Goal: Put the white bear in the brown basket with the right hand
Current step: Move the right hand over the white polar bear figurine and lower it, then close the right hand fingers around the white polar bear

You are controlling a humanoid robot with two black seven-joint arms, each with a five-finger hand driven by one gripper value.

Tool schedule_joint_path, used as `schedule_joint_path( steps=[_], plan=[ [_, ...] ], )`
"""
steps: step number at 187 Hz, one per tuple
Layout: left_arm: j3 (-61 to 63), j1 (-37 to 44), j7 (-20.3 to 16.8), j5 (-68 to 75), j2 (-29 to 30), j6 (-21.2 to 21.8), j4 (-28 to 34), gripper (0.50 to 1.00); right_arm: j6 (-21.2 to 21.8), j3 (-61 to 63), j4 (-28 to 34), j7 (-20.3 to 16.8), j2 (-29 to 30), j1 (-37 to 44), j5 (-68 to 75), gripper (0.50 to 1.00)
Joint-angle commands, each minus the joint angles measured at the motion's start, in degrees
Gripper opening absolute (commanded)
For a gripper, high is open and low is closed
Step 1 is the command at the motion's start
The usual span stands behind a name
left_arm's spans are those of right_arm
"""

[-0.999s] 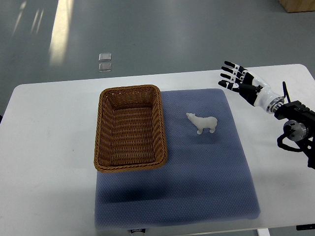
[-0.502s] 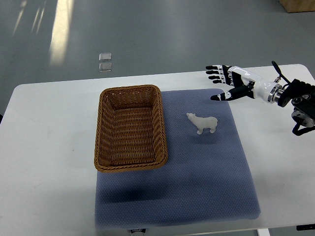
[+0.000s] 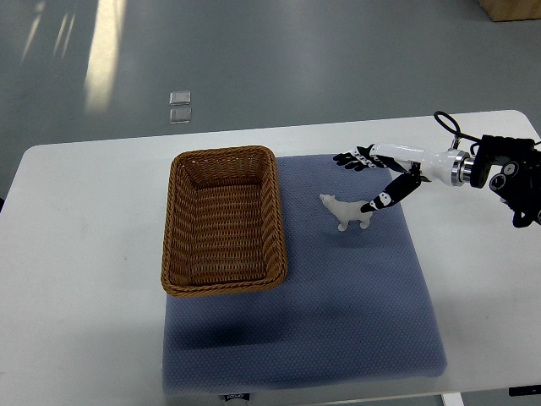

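A small white bear (image 3: 346,211) stands on the blue-grey mat (image 3: 338,296), just right of the brown wicker basket (image 3: 223,220). The basket holds nothing. My right hand (image 3: 365,179) reaches in from the right edge, low over the bear. Its fingers (image 3: 351,157) are spread above the bear's back and its thumb (image 3: 382,199) points down at the bear's rear end. The hand is open and holds nothing. The left arm is out of view.
The mat lies on a white table (image 3: 84,254). My right forearm and wrist (image 3: 499,169) lie over the table's right side. Grey floor with a small clear object (image 3: 180,106) lies beyond the table's far edge.
My right hand has moved left and down from the table's right rear to just above the bear, turning so the thumb points down beside it. The bear and basket have not moved.
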Motion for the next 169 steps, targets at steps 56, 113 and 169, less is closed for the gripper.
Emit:
schedule_joint_path(
  steps=[56, 113, 169],
  plan=[
    [0.01, 0.0, -0.04, 0.0, 0.0, 0.0, 0.26, 1.0, -3.68, -6.72, 0.0, -0.09, 0.57, 1.6, -2.96, 0.901],
    [0.01, 0.0, -0.04, 0.0, 0.0, 0.0, 0.26, 1.0, -3.68, -7.86, 0.26, -0.45, 0.84, 1.77, -3.04, 0.854],
    [0.01, 0.0, 0.05, 0.0, 0.0, 0.0, 0.0, 1.0, -4.74, -11.2, 0.26, -0.88, 1.1, 3.18, -3.04, 0.795]
  ],
)
